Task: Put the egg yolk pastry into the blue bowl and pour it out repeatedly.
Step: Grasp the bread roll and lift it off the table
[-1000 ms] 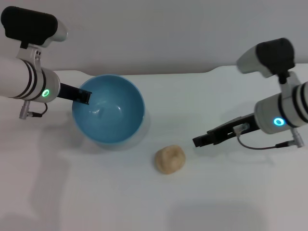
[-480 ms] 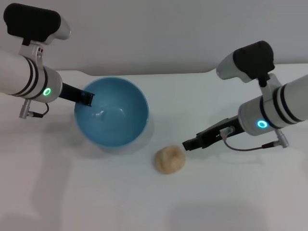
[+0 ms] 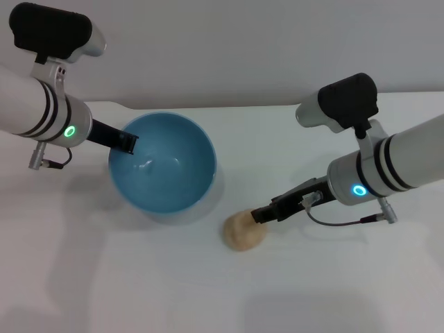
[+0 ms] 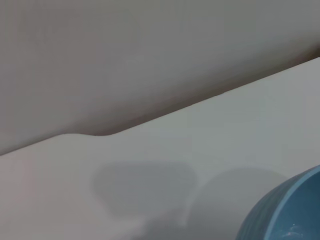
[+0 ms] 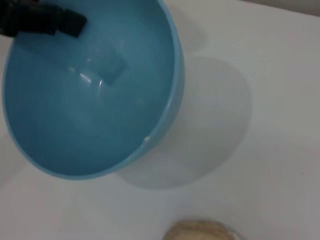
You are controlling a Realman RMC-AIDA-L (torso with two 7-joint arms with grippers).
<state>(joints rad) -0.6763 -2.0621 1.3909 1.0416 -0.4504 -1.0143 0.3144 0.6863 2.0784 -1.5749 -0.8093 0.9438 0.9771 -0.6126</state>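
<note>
While the blue bowl [image 3: 164, 167] was held tilted just above the white counter [image 3: 139, 277], its open mouth turned toward the camera and toward the robot's right, the left end effector [image 3: 125, 142] was at its rim on the robot's left side. A dark finger lay over the rim's edge and reached into the bowl, so the left end effector appeared clamped on the bowl's wall; the right wrist view showed the same dark fingertip [image 5: 70, 22] inside the glossy blue interior. The left wrist view caught only a sliver of the bowl's outer side [image 4: 287, 212] against the counter and the grey wall [image 4: 125, 55] behind.

The egg yolk pastry [image 3: 243, 229] lay on the counter just beside the bowl, on the near side and toward the robot's right, outside it. The right end effector [image 3: 262, 214] was low over the counter with its dark tip just above the pastry's upper right edge. How far its fingers were spread could not be told, and nothing showed it holding the pastry. In the right wrist view, only the pastry's top [image 5: 202, 231] showed, near the bowl.
</note>
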